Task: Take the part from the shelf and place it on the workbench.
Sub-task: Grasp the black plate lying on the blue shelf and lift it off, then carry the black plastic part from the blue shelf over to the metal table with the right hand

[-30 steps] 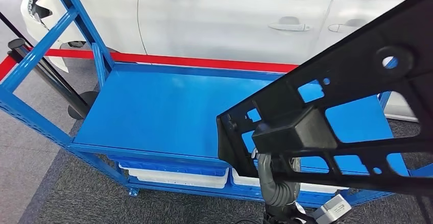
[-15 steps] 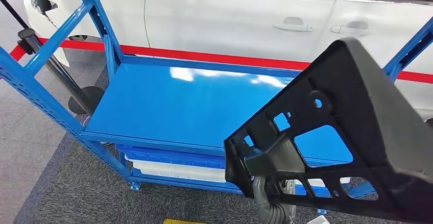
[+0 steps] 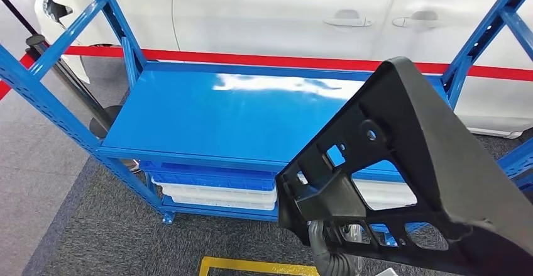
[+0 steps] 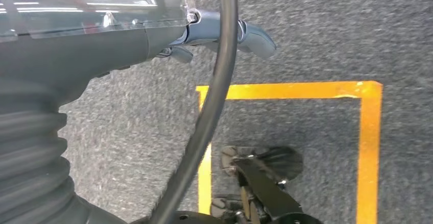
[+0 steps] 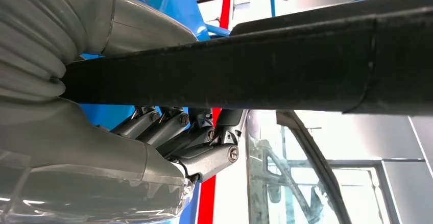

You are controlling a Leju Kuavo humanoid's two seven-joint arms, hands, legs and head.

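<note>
Part (image 3: pixel 434 163), one big black plastic piece with cut-out windows, is filling the lower right of the head frame, hanging tilted in front of the shelf and clear of its deck. One white car (image 3: pixel 283 12) is stretching across the top of the frame behind a red stripe. One blue shelf (image 3: pixel 188 119) is sitting in the middle, its upper deck shining, with two white bins (image 3: pixel 217 194) tucked underneath at lower centre. One yellow floor marking (image 3: pixel 251 266) is peeking in at the bottom edge. Right hand (image 5: pixel 178 137) is gripping the part, dark fingers (image 5: pixel 153 124) curling up against the underside of its black bar in the right wrist frame. Left hand (image 4: pixel 224 35) is hanging over grey carpet, upper centre of its wrist frame, fingers loosely out and holding nothing.
</note>
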